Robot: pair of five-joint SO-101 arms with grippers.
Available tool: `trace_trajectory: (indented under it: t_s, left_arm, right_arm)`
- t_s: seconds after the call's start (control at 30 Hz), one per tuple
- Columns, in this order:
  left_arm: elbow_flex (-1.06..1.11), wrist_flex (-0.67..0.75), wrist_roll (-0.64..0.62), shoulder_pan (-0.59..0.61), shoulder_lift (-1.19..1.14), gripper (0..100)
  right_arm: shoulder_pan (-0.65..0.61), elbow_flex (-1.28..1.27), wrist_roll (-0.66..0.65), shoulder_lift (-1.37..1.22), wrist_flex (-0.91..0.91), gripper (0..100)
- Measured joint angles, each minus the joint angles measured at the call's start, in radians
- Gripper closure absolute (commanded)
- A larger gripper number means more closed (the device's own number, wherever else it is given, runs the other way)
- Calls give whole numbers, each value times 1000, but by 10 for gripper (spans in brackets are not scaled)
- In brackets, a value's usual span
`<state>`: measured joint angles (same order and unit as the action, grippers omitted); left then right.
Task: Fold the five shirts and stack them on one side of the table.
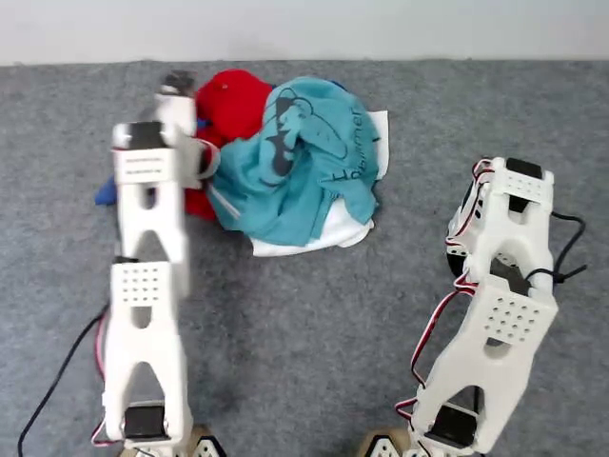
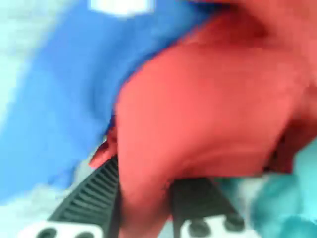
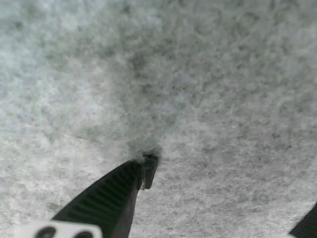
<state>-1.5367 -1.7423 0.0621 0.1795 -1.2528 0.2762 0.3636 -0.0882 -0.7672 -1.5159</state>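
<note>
A heap of shirts lies at the back of the grey table. A teal shirt [image 1: 304, 162] with dark print is on top, over a white shirt [image 1: 328, 233]. A red shirt [image 1: 233, 105] lies at the heap's left, and a bit of blue shirt [image 1: 105, 193] shows beside the left arm. My left gripper [image 1: 181, 95] is at the heap's left edge. In the left wrist view its two black fingers [image 2: 94, 198] pinch a fold of the red shirt [image 2: 208, 99], with the blue shirt [image 2: 64, 99] behind. My right gripper [image 3: 230, 193] stands open, one fingertip [image 3: 147, 171] touching bare carpet.
The grey carpet [image 1: 314, 343] covers the whole table. The right arm [image 1: 504, 286] is folded up at the right side, away from the heap. Cables trail beside both arm bases at the front edge.
</note>
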Motion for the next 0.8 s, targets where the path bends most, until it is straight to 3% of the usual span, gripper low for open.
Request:
trace_trajectory:
  t_s: [0.3, 0.5, 0.8]
  left_arm:
    - [2, 0, 2, 302, 279, 988]
    - [2, 0, 2, 436, 446, 988]
    - [2, 0, 2, 396, 608, 987]
  right_arm:
    - [0, 0, 0, 0, 0, 502]
    - [0, 0, 0, 0, 0, 502]
    - [0, 0, 0, 0, 0, 502]
